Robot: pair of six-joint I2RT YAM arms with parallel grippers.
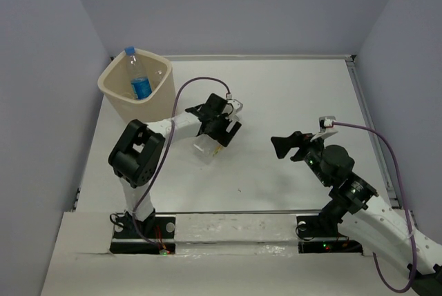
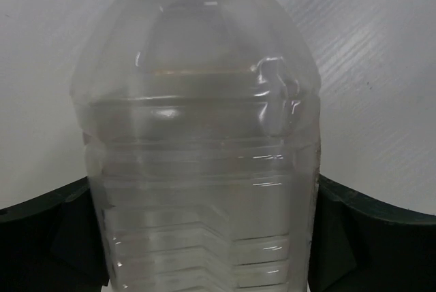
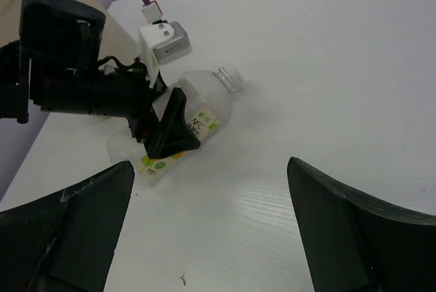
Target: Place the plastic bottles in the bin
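Observation:
A squarish clear bottle (image 1: 207, 148) with a white-yellow-green label lies on its side on the white table. My left gripper (image 1: 219, 134) is closed around its body, with a finger on each side. In the left wrist view the bottle (image 2: 197, 135) fills the space between the dark fingers (image 2: 354, 237). The right wrist view shows the same bottle (image 3: 204, 101), its cap pointing away. The cream bin (image 1: 119, 96) stands at the far left with a blue-labelled bottle (image 1: 139, 76) upright inside it. My right gripper (image 1: 291, 145) is open and empty, and its jaws (image 3: 208, 169) hang over bare table.
Grey walls close in the table on the left, back and right. A purple cable (image 1: 190, 85) loops over the left arm. Another cable (image 1: 387, 151) runs along the right arm. A small dark mark (image 3: 182, 279) lies on the table surface.

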